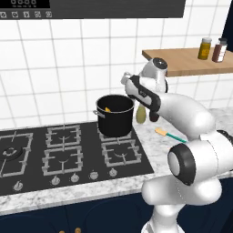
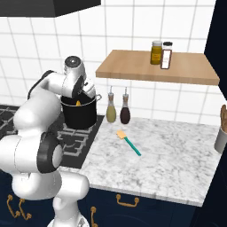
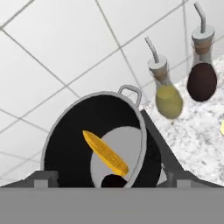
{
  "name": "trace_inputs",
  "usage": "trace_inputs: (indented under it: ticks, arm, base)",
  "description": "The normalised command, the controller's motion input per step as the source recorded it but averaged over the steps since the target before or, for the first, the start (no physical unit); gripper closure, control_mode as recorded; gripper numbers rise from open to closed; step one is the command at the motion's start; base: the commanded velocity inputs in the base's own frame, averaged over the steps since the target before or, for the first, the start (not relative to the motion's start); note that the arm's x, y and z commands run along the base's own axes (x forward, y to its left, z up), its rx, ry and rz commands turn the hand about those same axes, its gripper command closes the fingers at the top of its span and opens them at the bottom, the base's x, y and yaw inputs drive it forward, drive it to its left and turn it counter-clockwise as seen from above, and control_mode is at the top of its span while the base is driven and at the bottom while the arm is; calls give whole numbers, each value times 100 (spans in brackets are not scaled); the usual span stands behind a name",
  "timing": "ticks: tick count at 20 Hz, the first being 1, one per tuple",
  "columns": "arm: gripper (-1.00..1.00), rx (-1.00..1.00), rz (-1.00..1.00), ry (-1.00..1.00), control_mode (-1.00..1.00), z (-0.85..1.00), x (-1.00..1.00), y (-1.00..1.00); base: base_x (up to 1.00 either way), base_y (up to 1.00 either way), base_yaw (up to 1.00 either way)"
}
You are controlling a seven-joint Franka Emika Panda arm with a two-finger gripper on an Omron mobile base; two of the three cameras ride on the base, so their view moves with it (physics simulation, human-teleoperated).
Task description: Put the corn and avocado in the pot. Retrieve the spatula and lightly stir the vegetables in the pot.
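I have the black cylindrical stockpot point(image 1: 115, 116) as my landmark, sitting on the stove's rear burner. The slim yellow corn cob point(image 3: 105, 152) leans inside it, 1 end on the pale floor, beside a dark rounded lump I take for the avocado. My two-finger gripper point(image 1: 129, 83) hovers just above the pot's right rim; I cannot tell whether its fingers are parted. The tan-bladed, teal-handled spatula point(image 2: 128, 142) lies flat on the marble counter to the pot's right, untouched, so fetching it looks next. 2 oil bottles point(image 2: 118, 111) stand between.

Glossy white rounded arm links; dark grey joint rings; dark wrist band; bulbous white base column
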Motion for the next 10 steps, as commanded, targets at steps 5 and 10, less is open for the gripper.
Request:
trace_inputs:
  ticks: [5,10]
  arm:
    - [-100,9,0,12,-100,0,-75,-100]
    - [-100,7,-13,20,-100,0,-46,-99]
  base:
    - [0,0,0]
    - [0,0,0]
